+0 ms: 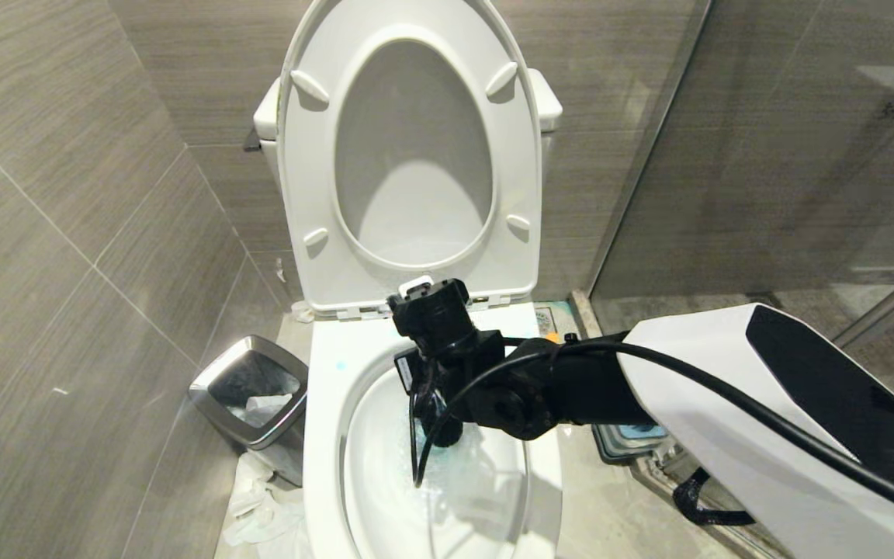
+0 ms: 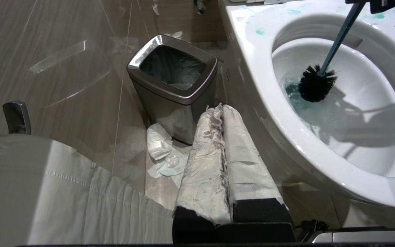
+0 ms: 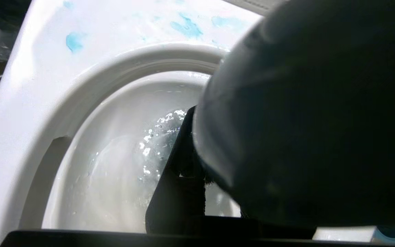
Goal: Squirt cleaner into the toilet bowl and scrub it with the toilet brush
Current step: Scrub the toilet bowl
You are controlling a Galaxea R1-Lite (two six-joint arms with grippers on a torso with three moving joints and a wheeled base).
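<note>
The toilet bowl [image 1: 323,435] stands open with seat and lid raised, and turquoise smears mark its rim [image 2: 252,51]. My right gripper [image 1: 435,423] reaches in from the right and points down into the bowl, shut on the toilet brush. In the left wrist view the teal handle [image 2: 338,37] slants down from that gripper to the black bristle head [image 2: 317,84], which sits low in the bowl against blue-tinted water [image 2: 295,99]. In the right wrist view one black finger [image 3: 175,192] shows beside a dark blur. The cleaner is hidden. My left gripper [image 2: 218,109], wrapped in white tape, hangs shut and empty beside the toilet.
A square steel-rimmed bin [image 1: 249,388] stands on the floor to the toilet's left, with crumpled tissue [image 2: 163,151] at its foot. A blue-grey holder base [image 1: 633,435] sits on the floor to the toilet's right. A glass shower partition [image 1: 765,155] closes off the right side; tiled wall the left.
</note>
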